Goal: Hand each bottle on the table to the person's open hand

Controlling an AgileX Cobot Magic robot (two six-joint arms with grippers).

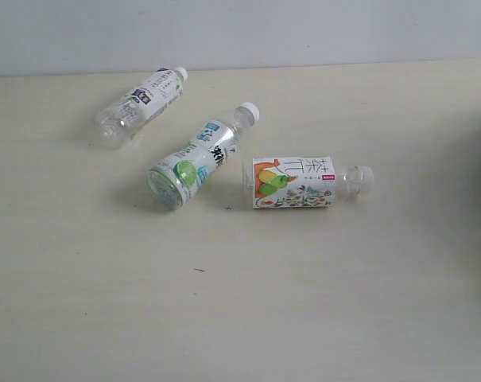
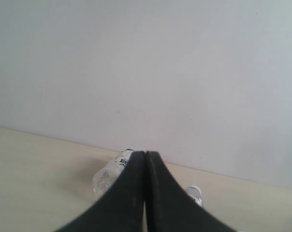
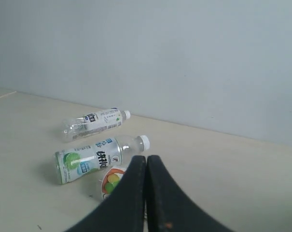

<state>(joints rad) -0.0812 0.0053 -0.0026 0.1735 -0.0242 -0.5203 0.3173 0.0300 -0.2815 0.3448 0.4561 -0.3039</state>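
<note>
1. Count three on the smooth, pale cream table [image 1: 224, 318], each a clear plastic cylinder lying on its side.
2. The green-label bottle [image 1: 194, 163] lies in the middle, white cap pointing toward the wall.
3. The fruit-label bottle [image 1: 300, 182] lies just beside it.
4. The white-label bottle [image 1: 141, 103] lies near its other side, closer to the wall.
5. Left end effector [image 2: 145, 152]: two tapered matte black fingers pressed together, empty.
6. Right end effector [image 3: 146, 156]: the same, together, gripping nothing, with the green-label bottle ahead.

Bright, even light; soft shadows beside the bottles [image 1: 192, 163]; wrist views slightly hazy.
</note>
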